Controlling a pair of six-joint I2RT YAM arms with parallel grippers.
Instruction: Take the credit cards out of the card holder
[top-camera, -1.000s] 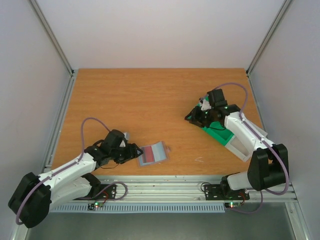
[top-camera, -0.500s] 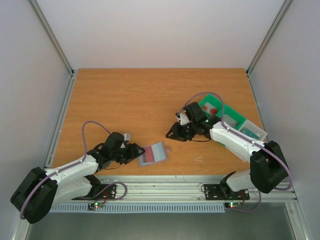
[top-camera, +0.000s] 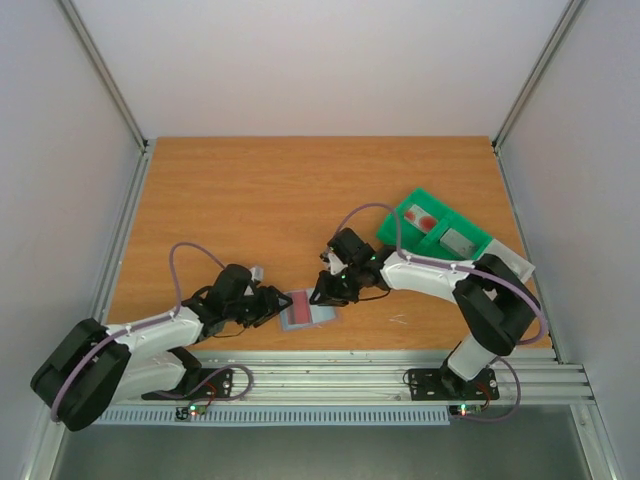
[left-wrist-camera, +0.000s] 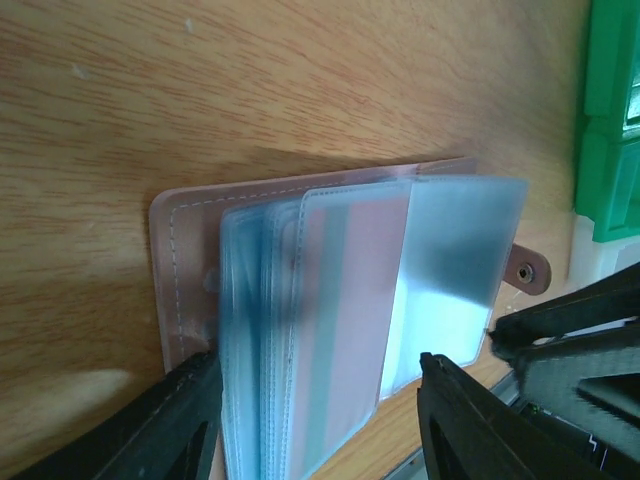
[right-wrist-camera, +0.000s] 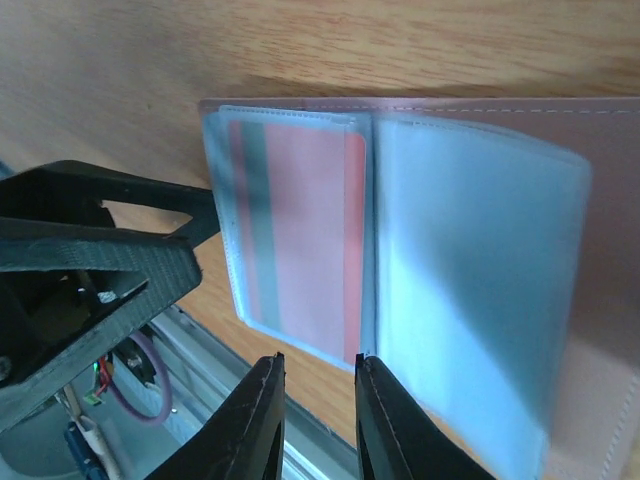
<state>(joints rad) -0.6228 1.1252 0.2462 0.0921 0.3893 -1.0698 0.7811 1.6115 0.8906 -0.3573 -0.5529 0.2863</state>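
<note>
The card holder (top-camera: 308, 308) lies open near the table's front edge, a pinkish cover with blue-tinted clear sleeves. A red card (right-wrist-camera: 300, 230) sits in the top left sleeve and also shows in the left wrist view (left-wrist-camera: 350, 290). My left gripper (top-camera: 272, 305) is open at the holder's left side, its jaws wide apart astride the sleeve stack (left-wrist-camera: 315, 358). My right gripper (top-camera: 322, 293) is open with a narrow gap, just above the red card's sleeve edge (right-wrist-camera: 318, 358). It holds nothing.
A green compartmented tray (top-camera: 398, 213) stands at the right. It holds a white card with red marks (top-camera: 425, 218) and a grey card (top-camera: 455, 240). The metal rail of the table's front edge runs just below the holder. The tray also shows in the left wrist view (left-wrist-camera: 610, 120).
My right arm has swung left from the green tray to the card holder. My left gripper has stayed at the holder's left side.
</note>
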